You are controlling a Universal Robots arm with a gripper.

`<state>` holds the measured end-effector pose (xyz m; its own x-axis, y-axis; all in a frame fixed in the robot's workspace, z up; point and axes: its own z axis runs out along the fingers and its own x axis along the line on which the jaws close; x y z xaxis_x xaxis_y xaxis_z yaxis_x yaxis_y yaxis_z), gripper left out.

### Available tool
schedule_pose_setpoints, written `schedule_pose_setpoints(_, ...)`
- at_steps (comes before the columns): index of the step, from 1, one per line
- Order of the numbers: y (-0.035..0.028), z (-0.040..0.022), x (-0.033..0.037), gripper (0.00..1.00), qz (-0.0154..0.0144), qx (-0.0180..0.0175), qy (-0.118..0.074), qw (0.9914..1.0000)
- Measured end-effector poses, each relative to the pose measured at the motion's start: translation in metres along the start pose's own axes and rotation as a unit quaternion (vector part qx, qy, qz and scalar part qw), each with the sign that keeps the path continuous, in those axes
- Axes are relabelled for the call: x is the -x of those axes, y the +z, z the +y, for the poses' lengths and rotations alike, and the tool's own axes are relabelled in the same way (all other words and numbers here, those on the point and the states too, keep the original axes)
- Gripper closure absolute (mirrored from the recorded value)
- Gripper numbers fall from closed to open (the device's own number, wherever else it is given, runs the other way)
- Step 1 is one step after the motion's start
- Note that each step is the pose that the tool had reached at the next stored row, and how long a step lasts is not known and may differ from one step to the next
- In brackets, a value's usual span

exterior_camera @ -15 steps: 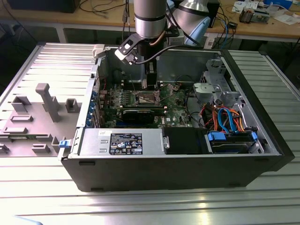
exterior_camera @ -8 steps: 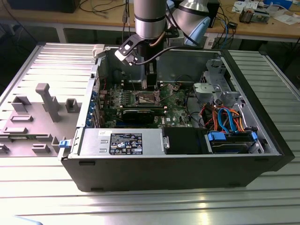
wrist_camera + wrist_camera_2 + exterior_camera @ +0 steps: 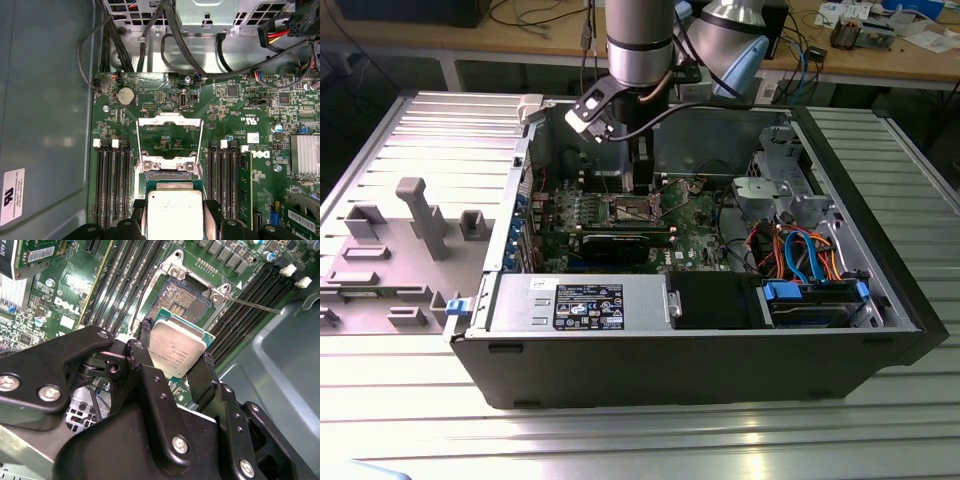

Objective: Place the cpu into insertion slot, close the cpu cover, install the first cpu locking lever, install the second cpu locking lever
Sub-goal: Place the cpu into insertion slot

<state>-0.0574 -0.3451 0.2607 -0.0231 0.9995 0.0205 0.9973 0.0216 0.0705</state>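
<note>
Motherboard (image 3: 230, 107): bare slot (image 3: 187, 297), cpu (image 3: 177, 352) between fingers (image 3: 204, 377)

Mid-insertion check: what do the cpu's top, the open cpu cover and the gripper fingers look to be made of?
The cpu: the top looks like silver-grey metal with a dull sheen, on a green board rim. The cpu cover: thin, bright sheet metal, probably steel, with glinting edges. Fingers of the gripper: matte black with no glint; plastic or coated metal, cannot tell which.
</note>
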Motion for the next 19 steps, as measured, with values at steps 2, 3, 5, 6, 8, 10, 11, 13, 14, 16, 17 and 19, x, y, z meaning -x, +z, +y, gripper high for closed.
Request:
schedule_pose_setpoints(2,0.0006,-0.0001,0.0,0.45,0.0,0.0,0.0,1.0)
schedule_pose_setpoints(3,0.0007,-0.0001,0.0,0.45,0.0,0.0,0.0,1.0)
schedule_pose_setpoints(5,0.0008,-0.0001,0.0,0.45,0.0,0.001,0.0,1.0)
schedule_pose_setpoints(6,0.0009,-0.0001,0.0,0.45,0.0001,0.0013,0.0,1.0)
schedule_pose_setpoints(8,0.0008,-0.0002,0.0,0.45,0.0,0.0022,0.0,1.0)
schedule_pose_setpoints(10,0.0008,-0.0002,0.0,0.45,0.0,0.0027,0.0,1.0)
schedule_pose_setpoints(11,0.0008,-0.0002,0.0,0.45,0.0,0.0027,0.0,1.0)
schedule_pose_setpoints(13,0.0008,-0.0002,0.0,0.45,0.0,0.0027,0.0,1.0)
schedule_pose_setpoints(14,0.0008,-0.0003,0.0,0.45,0.0,0.0027,0.0,1.0)
schedule_pose_setpoints(16,0.0023,-0.0005,-0.0014,0.45,-0.0001,0.0027,0.0,1.0)
schedule_pose_setpoints(17,0.0043,-0.0005,-0.0025,0.45,0.0,0.0027,0.0,1.0)
schedule_pose_setpoints(19,0.0072,-0.0006,-0.0043,0.45,-0.0001,0.0027,0.002,1.0)
